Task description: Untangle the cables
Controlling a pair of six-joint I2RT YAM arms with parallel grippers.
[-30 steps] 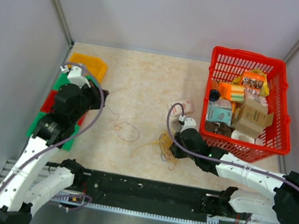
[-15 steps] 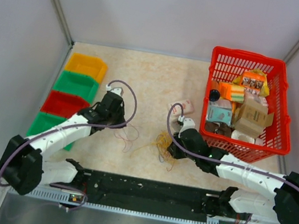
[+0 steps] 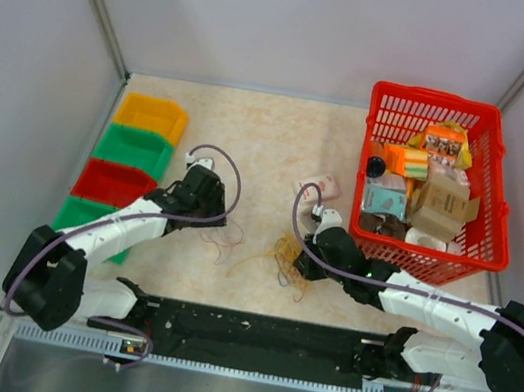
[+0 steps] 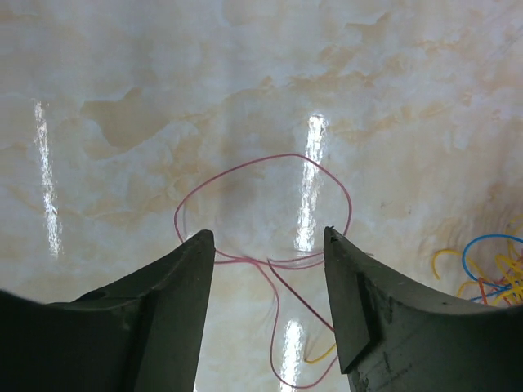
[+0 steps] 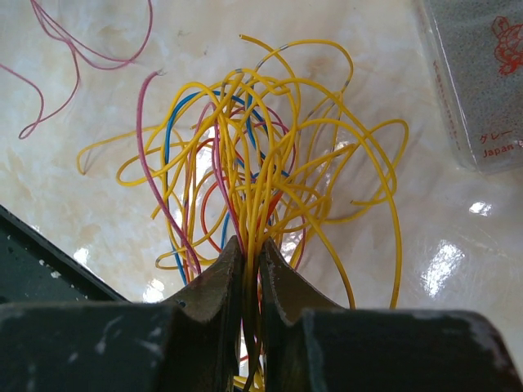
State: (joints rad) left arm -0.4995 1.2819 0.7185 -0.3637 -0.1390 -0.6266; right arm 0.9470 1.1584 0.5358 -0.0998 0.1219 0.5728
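A tangle of yellow, blue and red cables (image 3: pixel 284 257) lies on the marble tabletop at centre. My right gripper (image 3: pixel 300 254) is shut on a bunch of its yellow strands, and in the right wrist view the cables (image 5: pixel 270 155) fan out above the pinched jaws (image 5: pixel 251 243). A separate thin pink cable (image 3: pixel 225 236) lies loose to the left. My left gripper (image 3: pixel 212 216) hovers over it, open. In the left wrist view the pink cable (image 4: pixel 245 167) loops on the table between and beyond the spread fingers (image 4: pixel 267 237), untouched.
A red basket (image 3: pixel 393 105) full of packaged goods stands at the right. Orange (image 3: pixel 152 116), green (image 3: pixel 132 148) and red (image 3: pixel 110 182) bins line the left edge. A small packet (image 3: pixel 321 184) lies behind the tangle. A black rail (image 3: pixel 258 333) runs along the front.
The left arm swung right from above the bins to over the pink cable, and its jaws went from shut to open. The right arm kept still, holding the tangle.
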